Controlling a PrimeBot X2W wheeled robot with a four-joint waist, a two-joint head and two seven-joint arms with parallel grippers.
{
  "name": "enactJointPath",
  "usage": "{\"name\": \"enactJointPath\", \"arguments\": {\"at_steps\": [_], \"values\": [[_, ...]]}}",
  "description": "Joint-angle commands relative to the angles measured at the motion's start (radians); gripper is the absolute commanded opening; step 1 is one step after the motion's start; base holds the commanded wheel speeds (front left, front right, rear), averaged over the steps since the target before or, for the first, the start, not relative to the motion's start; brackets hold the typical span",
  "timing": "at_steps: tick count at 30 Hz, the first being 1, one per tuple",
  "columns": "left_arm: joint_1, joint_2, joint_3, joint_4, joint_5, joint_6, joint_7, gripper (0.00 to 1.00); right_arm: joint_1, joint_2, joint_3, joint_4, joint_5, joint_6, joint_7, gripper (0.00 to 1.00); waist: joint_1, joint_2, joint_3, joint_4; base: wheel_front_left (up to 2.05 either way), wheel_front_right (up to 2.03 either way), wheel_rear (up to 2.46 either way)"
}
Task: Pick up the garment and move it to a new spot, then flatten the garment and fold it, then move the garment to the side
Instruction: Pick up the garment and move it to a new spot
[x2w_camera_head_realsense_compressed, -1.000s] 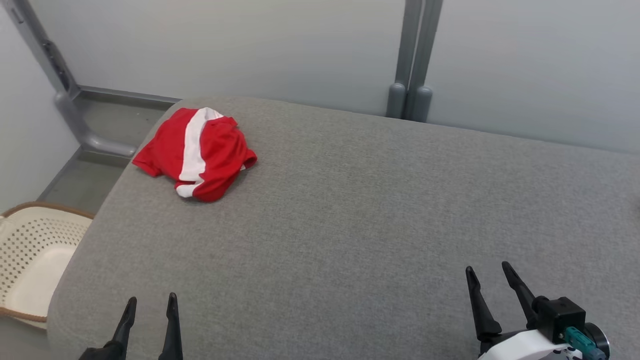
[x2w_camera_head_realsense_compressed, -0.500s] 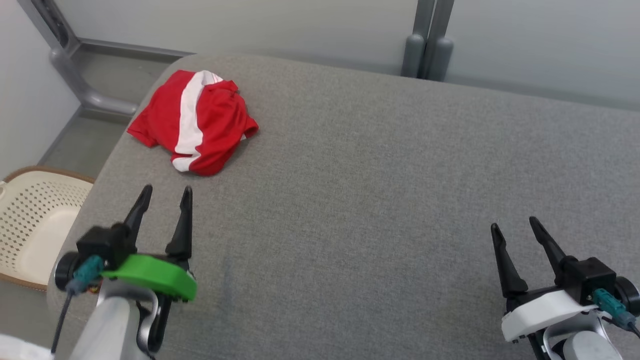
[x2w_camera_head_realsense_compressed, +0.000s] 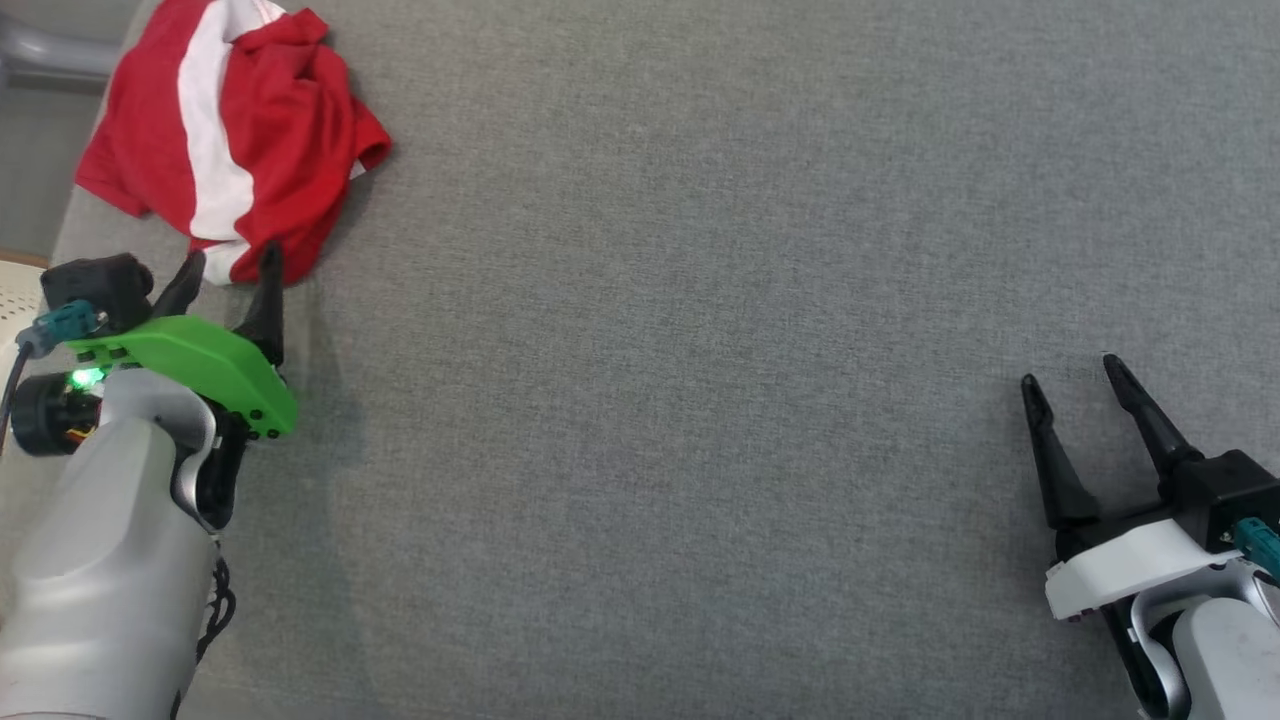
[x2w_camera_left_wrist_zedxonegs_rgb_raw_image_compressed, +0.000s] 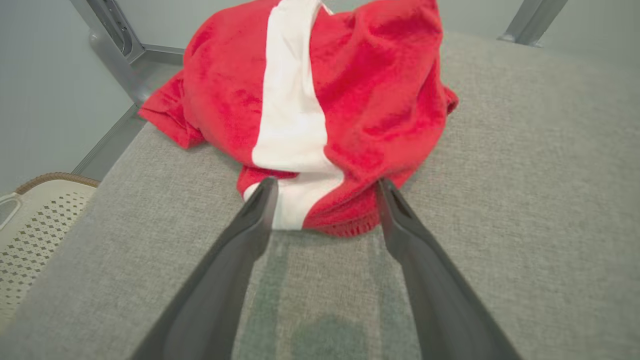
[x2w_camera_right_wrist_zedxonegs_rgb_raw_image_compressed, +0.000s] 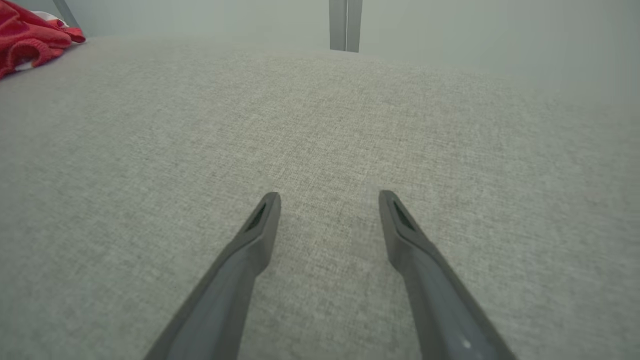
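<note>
Garment: we see a red garment (x2w_camera_head_realsense_compressed: 230, 130) with one broad white stripe, lying in a rumpled, rounded heap at the far left corner of the table. In the left wrist view (x2w_camera_left_wrist_zedxonegs_rgb_raw_image_compressed: 320, 115) its cloth looks soft and slightly fuzzy, with a ribbed hem along the near edge.
Left gripper: the left gripper (x2w_camera_head_realsense_compressed: 232, 255) has its two long dark fingers spread wide and holds nothing. Its tips (x2w_camera_left_wrist_zedxonegs_rgb_raw_image_compressed: 326, 184) stand at the garment's near hem, one on either side of the striped end. We cannot tell whether they touch the cloth.
Left wrist: a bright green plastic cover (x2w_camera_head_realsense_compressed: 190, 360) sits on a pale grey forearm.
Table: the table (x2w_camera_head_realsense_compressed: 700, 300) is padded in flat grey woven fabric with a rounded edge.
Right gripper: the right gripper (x2w_camera_head_realsense_compressed: 1070, 370) is also spread wide and holds nothing. It is low over bare fabric (x2w_camera_right_wrist_zedxonegs_rgb_raw_image_compressed: 328, 195), well apart from the garment.
Basket: a cream plastic basket (x2w_camera_left_wrist_zedxonegs_rgb_raw_image_compressed: 30, 220) with a perforated wall and a brown rim stands beside the table's left edge. We cannot see what it holds.
Backdrop: pale grey wall panels with a grey metal post (x2w_camera_right_wrist_zedxonegs_rgb_raw_image_compressed: 345, 25).
</note>
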Motion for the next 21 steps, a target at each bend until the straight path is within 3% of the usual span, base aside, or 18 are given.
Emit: {"name": "enactJointPath", "arguments": {"at_steps": [1, 5, 7, 8, 14, 21], "values": [[-0.024, 0.002, 0.002, 0.047, -0.018, 0.002, -0.008, 1.00, 0.006, -0.008, -0.010, -0.006, 0.007, -0.001, -0.002, 1.00, -0.0001, 0.0000, 0.054, -0.061, 0.00, 0.00, 0.00], [-0.028, 0.005, -0.007, 0.195, -0.021, 0.003, -0.009, 1.00, 0.047, -0.008, -0.011, 0.012, 0.012, -0.001, -0.002, 1.00, -0.0001, 0.0000, -0.006, -0.076, 0.00, 0.00, 0.00], [-0.016, 0.007, -0.021, 0.243, -0.028, 0.003, -0.007, 0.23, 0.062, 0.000, -0.014, 0.014, 0.020, -0.001, -0.001, 1.00, -0.0001, 0.0000, -0.038, -0.080, 0.00, 0.00, 0.00], [-0.011, 0.010, -0.027, 0.253, -0.031, 0.003, -0.009, 0.00, 0.069, 0.003, -0.011, 0.014, 0.021, -0.001, -0.001, 1.00, -0.0001, 0.0000, -0.050, -0.082, 0.00, 0.00, 0.00], [0.018, 0.025, -0.103, 0.215, -0.044, 0.003, -0.034, 0.00, 0.096, 0.043, 0.007, 0.038, 0.033, -0.001, -0.001, 1.00, -0.0001, 0.0000, -0.140, -0.079, 0.00, 0.00, 0.00], [0.024, 0.051, -0.248, 0.037, -0.060, 0.003, -0.037, 0.00, 0.080, 0.094, 0.016, 0.058, 0.043, -0.001, -0.001, 1.00, -0.0001, 0.0000, -0.219, -0.086, 0.00, 0.00, 0.00]]}}
